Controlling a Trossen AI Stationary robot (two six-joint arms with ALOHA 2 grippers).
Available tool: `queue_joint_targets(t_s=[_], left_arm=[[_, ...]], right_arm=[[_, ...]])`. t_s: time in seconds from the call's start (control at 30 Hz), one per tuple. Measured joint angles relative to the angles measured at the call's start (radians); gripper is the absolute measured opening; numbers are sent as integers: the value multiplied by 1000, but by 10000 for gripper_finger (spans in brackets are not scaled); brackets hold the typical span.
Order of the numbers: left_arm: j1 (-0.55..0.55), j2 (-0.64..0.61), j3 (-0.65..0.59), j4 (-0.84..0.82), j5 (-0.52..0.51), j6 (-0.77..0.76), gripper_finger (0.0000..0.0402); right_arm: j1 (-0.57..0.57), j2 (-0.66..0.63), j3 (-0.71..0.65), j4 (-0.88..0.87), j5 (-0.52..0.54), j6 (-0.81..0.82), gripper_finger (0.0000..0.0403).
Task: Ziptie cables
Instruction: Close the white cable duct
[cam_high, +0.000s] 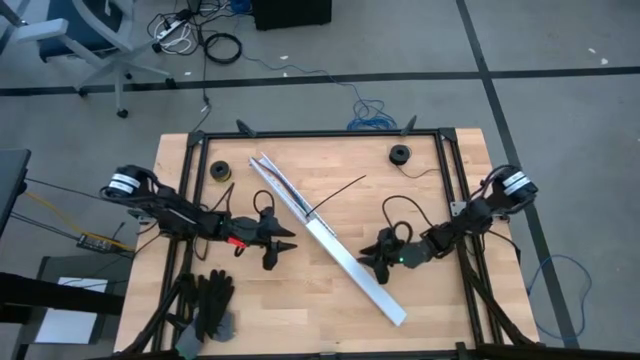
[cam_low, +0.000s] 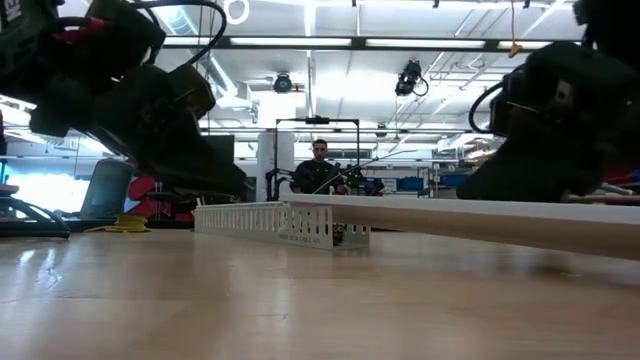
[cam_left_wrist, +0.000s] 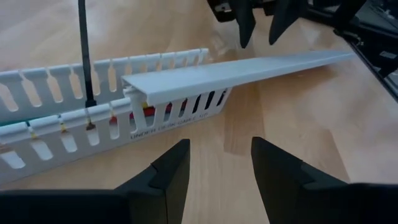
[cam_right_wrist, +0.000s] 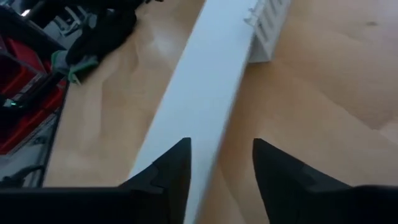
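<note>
Where the cables (cam_left_wrist: 146, 111) show at all, it's as red and yellow bits behind the slots of the white slotted cable duct (cam_left_wrist: 74, 118), which lies diagonally mid-table, its upper end toward the far edge. A black zip tie (cam_left_wrist: 83, 50) stands up out of the duct there; in the high view it pokes out toward the right. The duct's flat white cover strip (cam_high: 362, 277) is half off, one end resting on the duct, the rest running toward the near right of the wooden table (cam_high: 300, 320). Left gripper (cam_high: 284, 246) sits just left of the duct, fingers apart, nothing between them. Right gripper (cam_high: 368, 259) is just right of the cover, fingers spread, gripping nothing; the cover passes in front of it. Black gloves (cam_high: 208, 305) sit at the near-left corner, and two tape rolls (cam_high: 219, 171) near the far edge.
</note>
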Motion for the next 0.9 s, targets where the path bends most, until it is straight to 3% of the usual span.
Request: queue_joint_targets(t_s=[0.33,0.5,0.67,0.9], left_arm=[[0,22,0,13,2,-22,147],[0,22,0,10,2,-23,147],[0,22,0,8,2,-22,147],[0,22,0,8,2,-6,147]], right_arm=[[-78,9,48,-1,-188,-1,262],[-108,9,49,-3,-226,-57,307],[-124,9,58,-15,-226,-78,330],[-149,6,181,-329,-320,-95,329]])
